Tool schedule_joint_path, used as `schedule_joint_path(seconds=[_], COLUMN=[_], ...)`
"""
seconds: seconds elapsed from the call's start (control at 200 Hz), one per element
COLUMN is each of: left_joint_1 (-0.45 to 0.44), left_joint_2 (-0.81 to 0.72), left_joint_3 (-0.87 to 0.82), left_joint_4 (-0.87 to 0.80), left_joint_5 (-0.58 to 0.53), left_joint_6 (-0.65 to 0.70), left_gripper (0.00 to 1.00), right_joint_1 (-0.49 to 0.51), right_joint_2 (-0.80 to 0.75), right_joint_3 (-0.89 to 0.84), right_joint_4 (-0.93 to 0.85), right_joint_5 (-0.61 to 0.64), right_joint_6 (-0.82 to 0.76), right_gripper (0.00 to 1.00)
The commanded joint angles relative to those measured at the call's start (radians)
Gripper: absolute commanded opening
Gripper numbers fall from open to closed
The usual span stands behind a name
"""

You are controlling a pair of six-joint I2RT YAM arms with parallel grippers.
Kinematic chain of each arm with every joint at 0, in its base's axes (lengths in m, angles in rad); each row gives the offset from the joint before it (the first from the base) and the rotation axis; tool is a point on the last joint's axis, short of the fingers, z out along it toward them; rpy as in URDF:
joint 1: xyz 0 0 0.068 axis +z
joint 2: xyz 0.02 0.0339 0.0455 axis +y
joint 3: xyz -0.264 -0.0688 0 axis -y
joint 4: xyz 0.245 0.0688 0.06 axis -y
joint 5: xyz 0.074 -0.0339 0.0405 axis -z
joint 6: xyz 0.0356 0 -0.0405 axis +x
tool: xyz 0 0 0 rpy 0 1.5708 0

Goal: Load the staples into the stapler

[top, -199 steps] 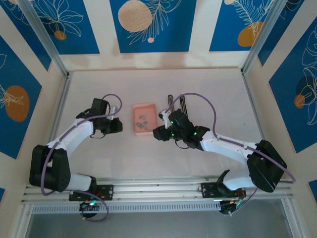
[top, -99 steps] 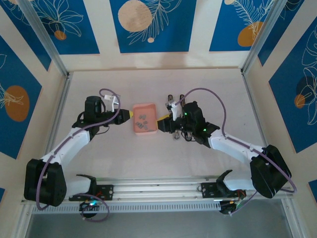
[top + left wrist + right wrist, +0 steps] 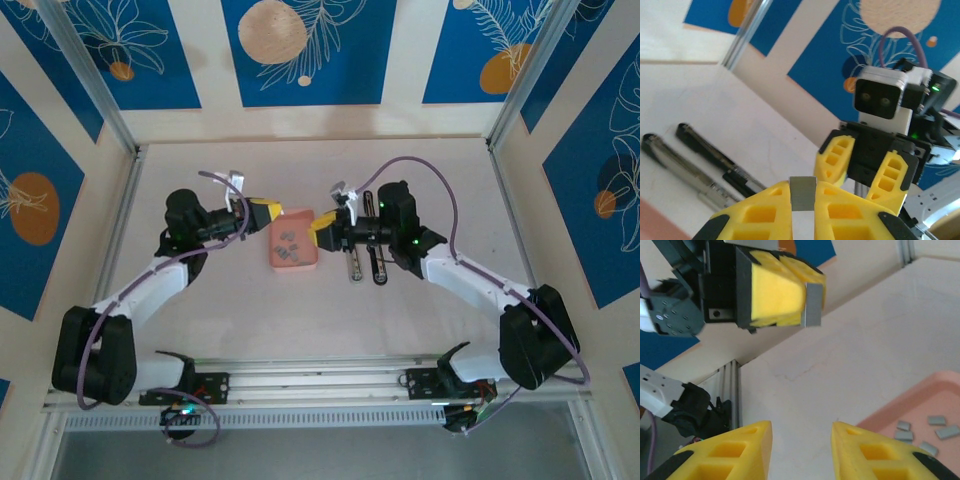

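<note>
The pale tabletop (image 3: 430, 170) carried a salmon-pink tray (image 3: 296, 265) near its middle. Just right of it lay an opened stapler (image 3: 354, 265), its two long arms side by side.

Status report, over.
Left pincer shut on staple strip, aloft. Right pincer open, facing it. Stapler on table beside tray, right arm partly over it.

Left end effector (image 3: 805, 285) pinches a grey strip (image 3: 812, 305); right end effector (image 3: 802, 440) spread; staples (image 3: 935, 421) in pink tray (image 3: 890, 415).
</note>
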Motion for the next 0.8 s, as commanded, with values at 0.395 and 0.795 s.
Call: schedule_joint_path(seconds=[0.395,0.795], left_joint_1=[-0.080,-0.091], left_joint_2=[0.043,0.049], left_joint_3=[-0.025,-0.026], left_joint_4=[0.389,0.403], left_joint_5=[0.096,0.102], left_joint_6=[-0.083,-0.088], left_gripper=[0.13,0.13], right_joint_1=[-0.006,-0.007], right_joint_2=[0.135,0.162], right_joint_3=[0.224,0.268], right_joint_4=[-0.084,-0.090], right_joint_5=[-0.246,-0.306], right_joint_6=[-0.100,-0.116], right_gripper=[0.44,0.36])
